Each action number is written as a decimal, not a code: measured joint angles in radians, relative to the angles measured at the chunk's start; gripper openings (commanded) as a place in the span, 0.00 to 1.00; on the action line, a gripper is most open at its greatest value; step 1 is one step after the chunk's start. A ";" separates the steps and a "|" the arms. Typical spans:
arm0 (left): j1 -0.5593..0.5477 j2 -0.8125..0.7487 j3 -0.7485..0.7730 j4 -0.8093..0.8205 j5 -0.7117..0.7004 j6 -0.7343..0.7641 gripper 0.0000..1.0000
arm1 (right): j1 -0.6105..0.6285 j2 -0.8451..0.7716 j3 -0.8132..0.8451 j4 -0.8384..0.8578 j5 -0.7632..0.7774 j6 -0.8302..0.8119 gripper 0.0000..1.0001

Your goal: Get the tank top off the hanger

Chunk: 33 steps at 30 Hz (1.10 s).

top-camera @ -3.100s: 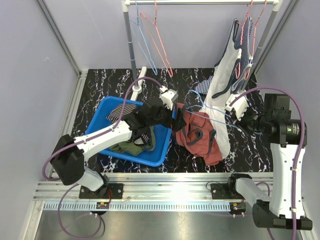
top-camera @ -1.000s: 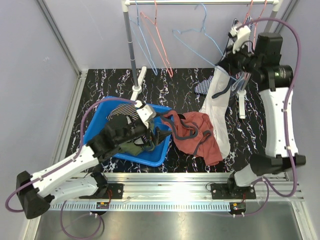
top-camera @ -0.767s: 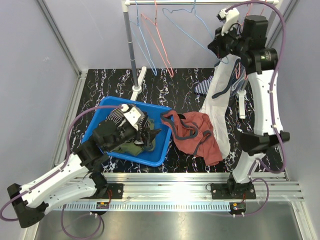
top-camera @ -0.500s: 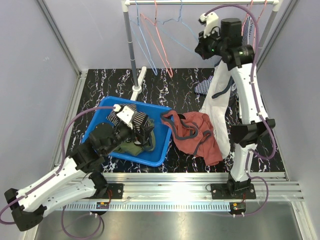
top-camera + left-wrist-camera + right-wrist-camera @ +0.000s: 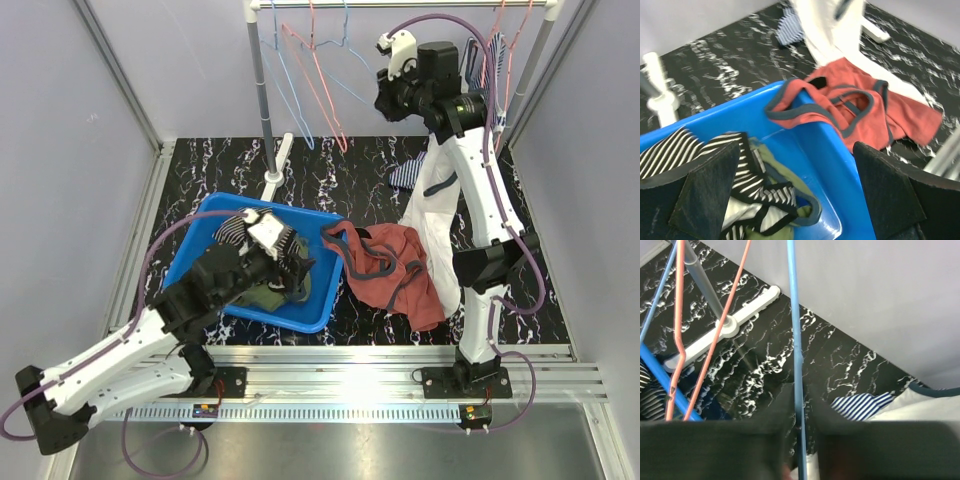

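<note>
The red tank top (image 5: 395, 272) lies crumpled on the black marbled table, one strap draped over the rim of the blue bin (image 5: 205, 225); it also shows in the left wrist view (image 5: 865, 107). It is off its hanger. My left gripper (image 5: 300, 262) hovers over the bin, open and empty (image 5: 796, 147). My right gripper (image 5: 382, 95) is high up by the rack rail, opening around the wire of an empty blue hanger (image 5: 352, 82), seen between its jaws in the right wrist view (image 5: 798, 365).
The bin (image 5: 840, 165) holds striped and green clothes (image 5: 740, 165). Pink and blue hangers (image 5: 318, 90) hang on the rail by the rack post (image 5: 262, 100). A white tank top (image 5: 445, 200) hangs at right above a striped garment (image 5: 405, 172).
My left gripper pulled back from the red tank top over the bin. My right arm lifted the empty blue hanger and carried it left along the rail.
</note>
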 measured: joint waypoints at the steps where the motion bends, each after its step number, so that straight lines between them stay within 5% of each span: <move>1: -0.007 0.022 0.002 0.010 0.019 0.016 0.99 | 0.000 0.000 -0.003 0.000 0.000 0.001 0.51; 4: -0.040 0.133 0.027 0.023 0.086 0.082 0.99 | 0.000 -0.005 -0.030 -0.005 0.002 -0.034 0.88; 6: -0.061 0.224 0.064 0.021 0.129 0.134 0.99 | 0.000 -0.027 -0.069 -0.012 0.003 -0.067 0.99; 15: -0.183 0.589 0.286 0.018 0.244 0.378 0.99 | -0.027 -0.464 -0.506 -0.084 -0.060 -0.278 1.00; 20: -0.234 0.796 0.388 0.015 0.261 0.456 0.99 | -0.142 -0.734 -0.746 -0.102 -0.138 -0.307 1.00; 33: -0.252 1.281 0.626 0.024 0.183 0.275 0.95 | -0.418 -1.030 -1.248 -0.109 -0.177 -0.239 1.00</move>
